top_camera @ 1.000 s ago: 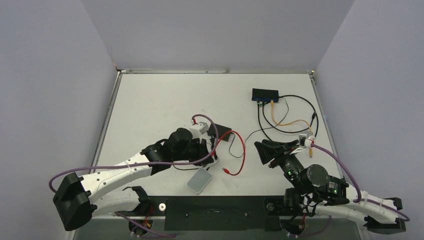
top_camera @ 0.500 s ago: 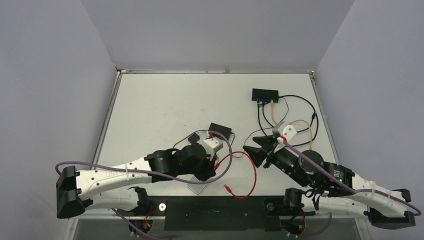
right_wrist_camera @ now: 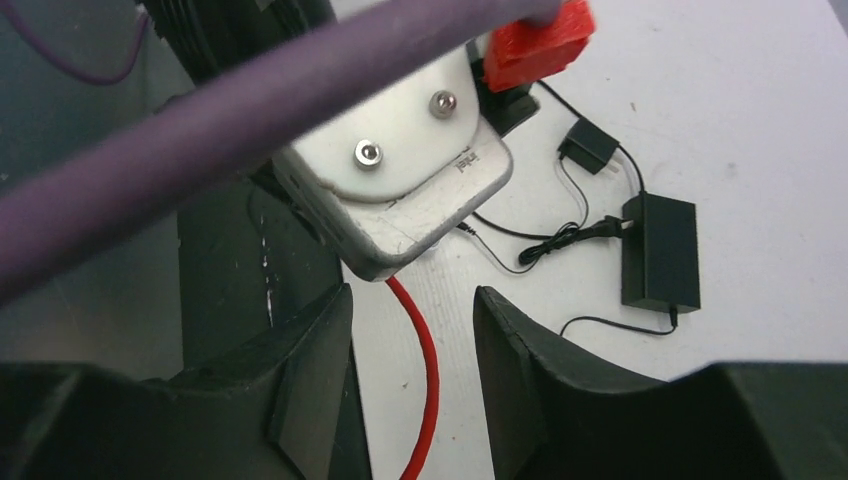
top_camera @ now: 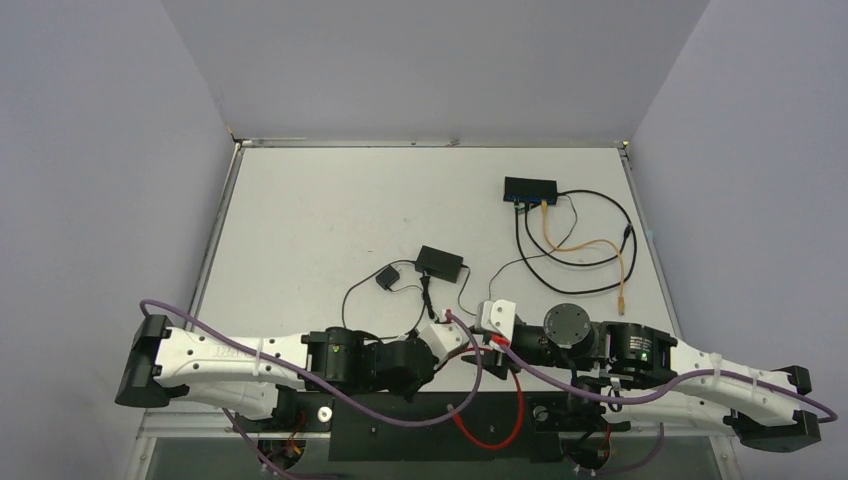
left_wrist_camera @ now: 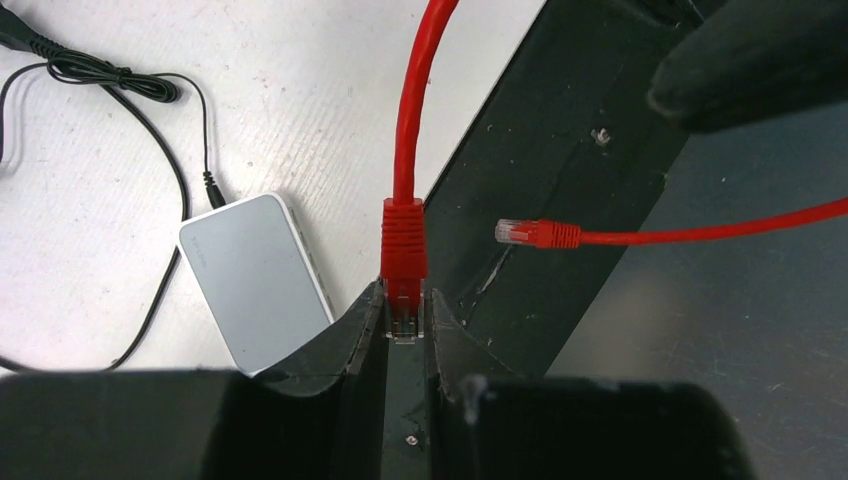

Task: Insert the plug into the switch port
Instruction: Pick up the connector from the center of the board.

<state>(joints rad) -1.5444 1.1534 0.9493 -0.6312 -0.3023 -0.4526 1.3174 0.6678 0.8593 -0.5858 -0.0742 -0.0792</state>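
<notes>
The plug [left_wrist_camera: 403,235], a red-booted connector with a clear tip, sits upright between the fingers of the left claw [left_wrist_camera: 403,300], which is closed tight on its lower end. Its red cable [left_wrist_camera: 410,100] rises straight away from the fingertips. The switch port lies on the blue-trimmed face of the switch [top_camera: 530,187], a flat black box well ahead of this claw and off to its right, near the far side of the table [top_camera: 320,220]. The separate sockets are too small to tell apart from above. An orange cable [top_camera: 600,245] and some black leads already run out of that face. Just right of the left claw, the cable's other plug [left_wrist_camera: 530,233] hangs free over the black bar [left_wrist_camera: 560,150] at the table's near edge. Just left of the claw lies a light grey pad [left_wrist_camera: 255,285]. The right claw [right_wrist_camera: 415,300] faces the left one at close range and stands part open, holding nothing. A stretch of the red cable passes through the gap between its fingers [right_wrist_camera: 320,350], touching neither as far as can be seen. Beyond the right claw and slightly to its left rests a black adapter brick [right_wrist_camera: 660,250] with its thin leads.
</notes>
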